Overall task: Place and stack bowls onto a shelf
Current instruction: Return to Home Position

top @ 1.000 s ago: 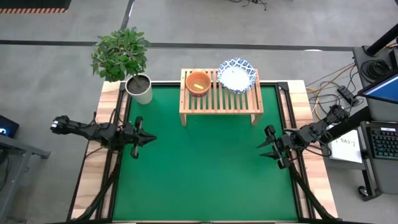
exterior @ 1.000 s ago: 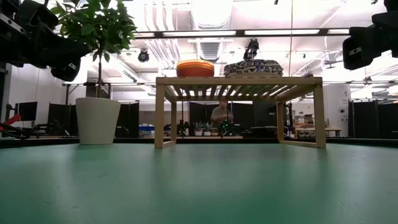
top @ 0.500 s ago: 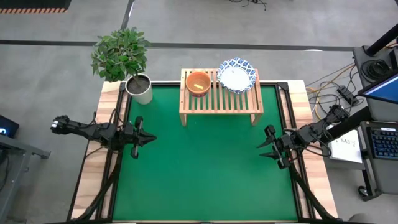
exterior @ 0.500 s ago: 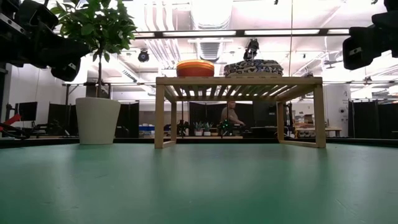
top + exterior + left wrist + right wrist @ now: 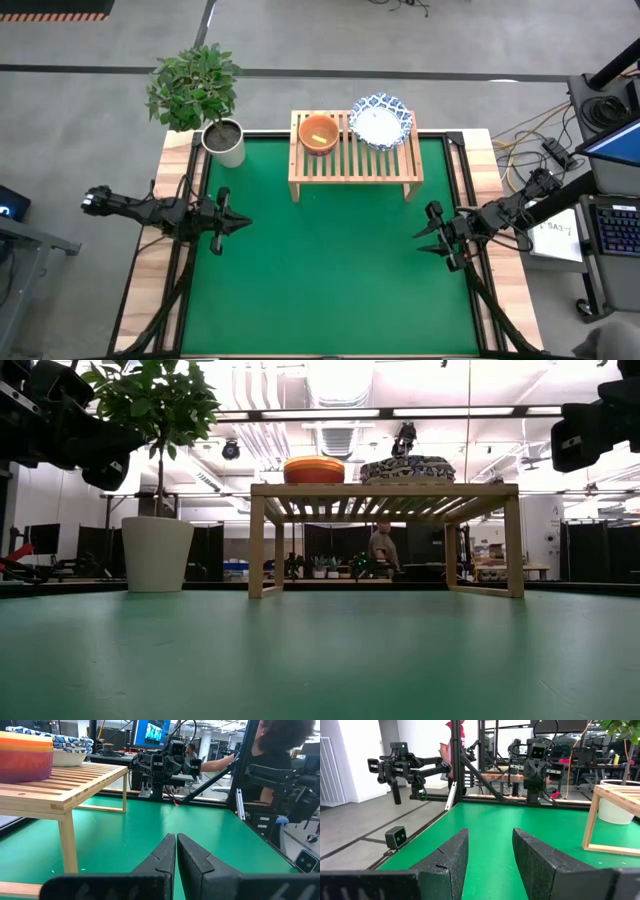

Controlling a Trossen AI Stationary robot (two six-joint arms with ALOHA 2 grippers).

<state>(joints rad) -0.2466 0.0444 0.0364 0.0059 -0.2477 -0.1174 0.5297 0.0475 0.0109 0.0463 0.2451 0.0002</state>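
Observation:
The light-wood shelf stands at the table's far edge on its short side legs. On its slatted top rests a stack of plain coloured bowls, orange-red on top, with the white blue-rimmed bowls to its right. The low view shows both stacks, coloured and patterned, sitting on the top. My left gripper hovers shut over the table's left side. Over the right side, my right gripper hovers open. Neither holds anything.
A potted plant in a pale pot stands at the far left corner, just left of the shelf. Green mat lies between the two arms. A person walks in the room beyond the shelf.

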